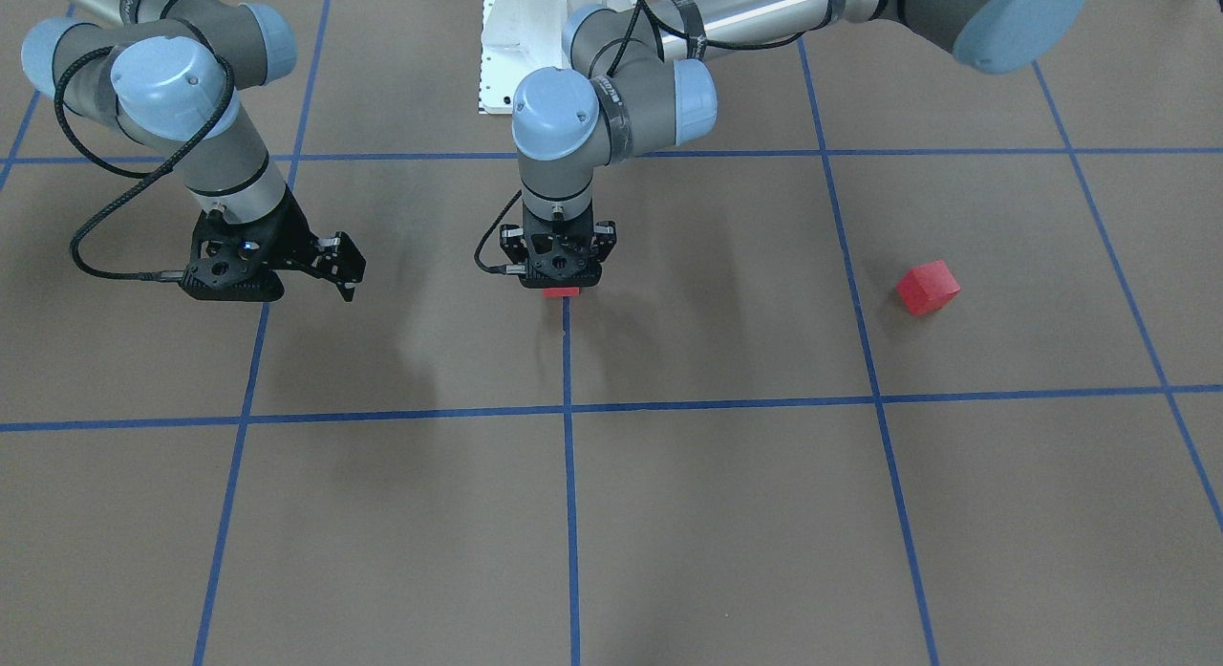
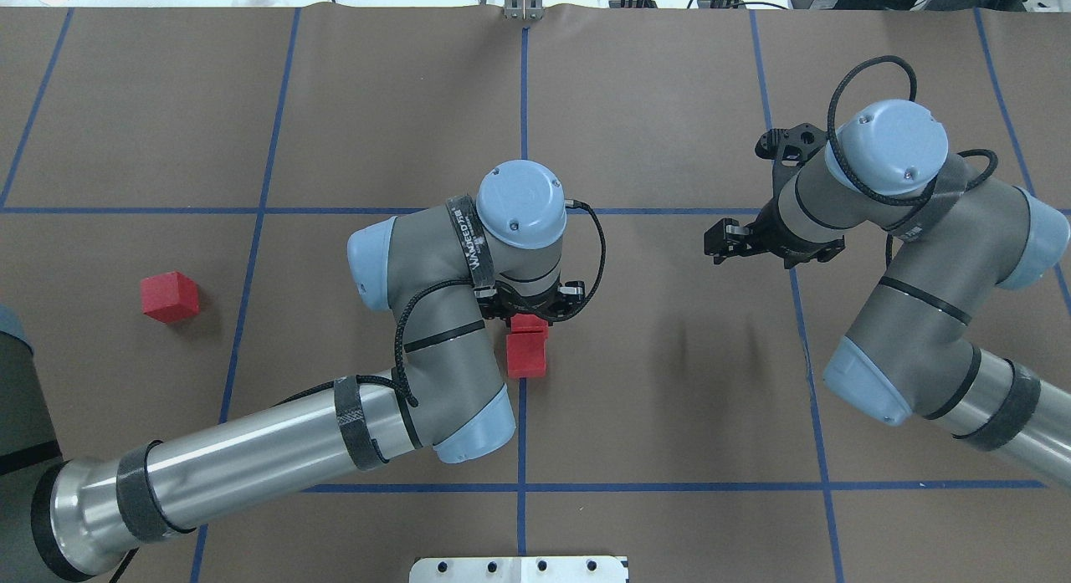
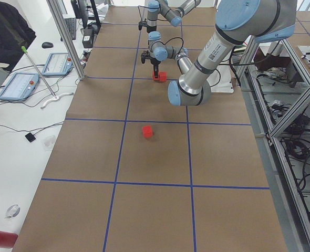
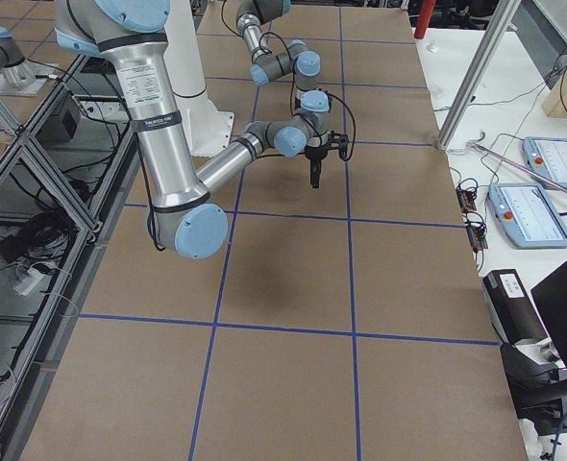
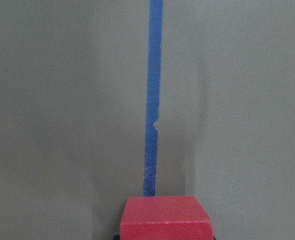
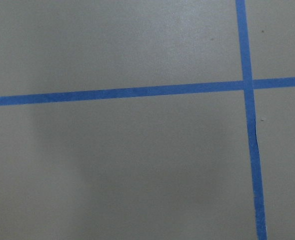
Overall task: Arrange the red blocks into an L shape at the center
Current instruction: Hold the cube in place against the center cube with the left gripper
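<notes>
My left gripper point(image 2: 529, 314) points straight down at the center and is shut on a red block point(image 2: 529, 323), low over the vertical blue tape line point(image 2: 522, 416). That block shows at the bottom of the left wrist view point(image 5: 165, 217) and under the gripper point(image 1: 562, 286) in the front view point(image 1: 562, 292). A second red block point(image 2: 527, 357) lies touching it on the near side. The third red block point(image 2: 170, 297) lies alone far to the left point(image 1: 928, 287). My right gripper point(image 2: 718, 240) hangs tilted and empty to the right, its jaws looking open.
The white robot base plate point(image 2: 519, 569) is at the near edge of the table. Blue tape grid lines cross the brown surface point(image 6: 247, 84). In the left side view, tablets point(image 3: 19, 85) and a person point(image 3: 5, 29) are beside the table's far side.
</notes>
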